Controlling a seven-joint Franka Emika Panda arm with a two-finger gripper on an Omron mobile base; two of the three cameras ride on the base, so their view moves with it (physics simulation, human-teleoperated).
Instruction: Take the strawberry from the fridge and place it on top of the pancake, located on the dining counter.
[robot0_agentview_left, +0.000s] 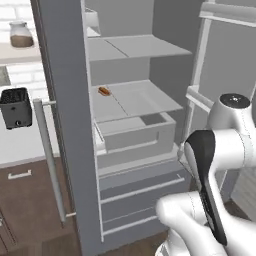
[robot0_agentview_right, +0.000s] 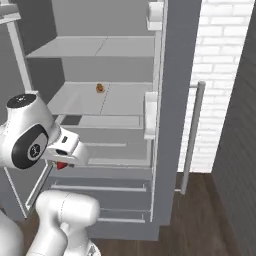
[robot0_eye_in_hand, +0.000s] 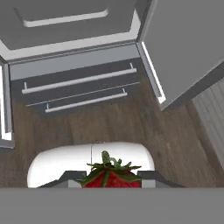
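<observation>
The red strawberry (robot0_eye_in_hand: 110, 176) with green leaves sits between my two finger tips, and my gripper (robot0_eye_in_hand: 111, 181) is shut on it. In the right base view the gripper (robot0_agentview_right: 62, 163) hangs low in front of the open fridge (robot0_agentview_right: 170, 125), with a bit of the red strawberry (robot0_agentview_right: 61, 165) showing under the hand. Both grey doors of the fridge (robot0_agentview_left: 65, 100) stand wide open. In the hand view, the two fridge drawers (robot0_eye_in_hand: 78, 83) and the wood floor lie beneath the gripper. The pancake and the dining counter are out of view.
A small brown food item (robot0_agentview_left: 104, 91) lies on the middle fridge shelf (robot0_agentview_right: 100, 88). A black toaster (robot0_agentview_left: 16, 107) and a jar (robot0_agentview_left: 21, 35) stand to the left of the fridge. The right door's bar handle (robot0_agentview_right: 192, 135) juts out near a white brick wall.
</observation>
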